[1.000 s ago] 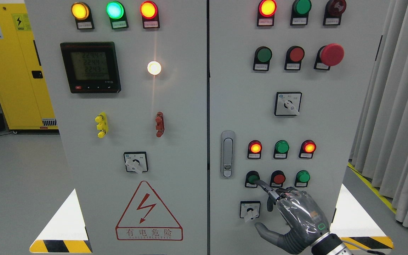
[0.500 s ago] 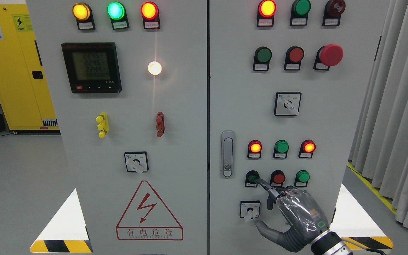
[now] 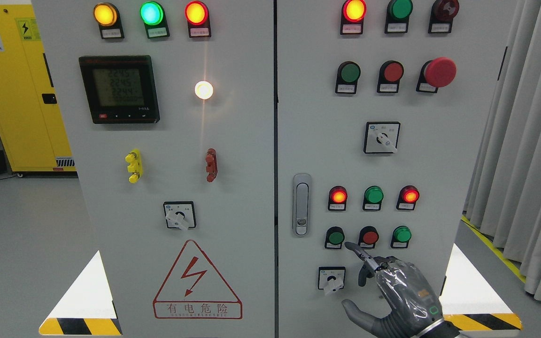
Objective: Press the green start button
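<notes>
I have the right robot hand [image 3: 395, 293] low at the right-hand door of the grey control cabinet [image 3: 439, 155], coming in from the bottom right. Its index finger [image 3: 359, 252] is stretched out straight toward the panel while the other fingers are curled in and the thumb sticks out to the left; it grips nothing. The fingertip sits just below and to the right of the green start button [image 3: 335, 236], near it but apart from it, and I see a sliver of grey panel between the two. That button is the leftmost in the lowest row of three, with a red button [image 3: 369, 236] beside it and another green button [image 3: 401, 234] at the right end. Directly above that row are three indicator lamps: a lit red lamp [image 3: 338, 195], an unlit green lamp [image 3: 374, 194], and a second lit red lamp [image 3: 410, 195]. Below the start button is a small rotary selector switch [image 3: 331, 278], just left of the curled fingers. The door latch [image 3: 302, 204] stands upright to the left of the buttons.
</notes>
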### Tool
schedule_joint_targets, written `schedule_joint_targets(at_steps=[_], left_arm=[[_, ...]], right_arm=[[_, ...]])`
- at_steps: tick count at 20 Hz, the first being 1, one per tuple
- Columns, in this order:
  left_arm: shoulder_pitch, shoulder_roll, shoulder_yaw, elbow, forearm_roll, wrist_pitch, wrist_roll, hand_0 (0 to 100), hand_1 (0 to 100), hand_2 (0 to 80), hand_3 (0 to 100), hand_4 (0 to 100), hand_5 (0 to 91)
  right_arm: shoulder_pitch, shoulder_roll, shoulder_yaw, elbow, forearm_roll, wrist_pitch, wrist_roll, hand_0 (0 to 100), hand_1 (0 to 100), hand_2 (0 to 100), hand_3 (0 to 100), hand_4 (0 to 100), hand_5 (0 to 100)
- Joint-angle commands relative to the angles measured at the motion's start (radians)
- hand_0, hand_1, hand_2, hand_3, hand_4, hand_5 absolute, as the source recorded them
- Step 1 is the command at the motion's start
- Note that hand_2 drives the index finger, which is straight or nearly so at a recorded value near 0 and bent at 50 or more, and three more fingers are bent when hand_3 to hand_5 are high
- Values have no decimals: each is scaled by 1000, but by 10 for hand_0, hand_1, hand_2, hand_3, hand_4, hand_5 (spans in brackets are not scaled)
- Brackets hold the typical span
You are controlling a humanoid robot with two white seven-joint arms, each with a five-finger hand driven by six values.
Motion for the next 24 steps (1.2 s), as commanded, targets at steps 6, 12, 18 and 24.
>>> schedule_joint_targets(at_steps=[6, 12, 18, 24], left_arm=[[-26, 0, 0, -28, 0, 0, 1, 120, 556, 0, 0, 0, 0], [-26, 0, 0, -28, 0, 0, 1, 120, 556, 0, 0, 0, 0], [-26, 0, 0, -28, 0, 0, 1, 120, 556, 0, 0, 0, 0], [-26, 0, 0, -28, 0, 0, 1, 120, 556, 0, 0, 0, 0]], right_arm=[[135, 14, 45, -142, -534, 2, 168, 432, 562, 0, 221, 308, 196], [222, 12, 105, -280, -825, 200, 169, 476, 558, 0, 74, 173, 54], [248, 12, 101, -299, -890, 265, 169, 481, 554, 0, 42, 142, 0], [262, 6, 111, -305, -889, 261, 174, 452, 555, 0, 39, 139, 0]])
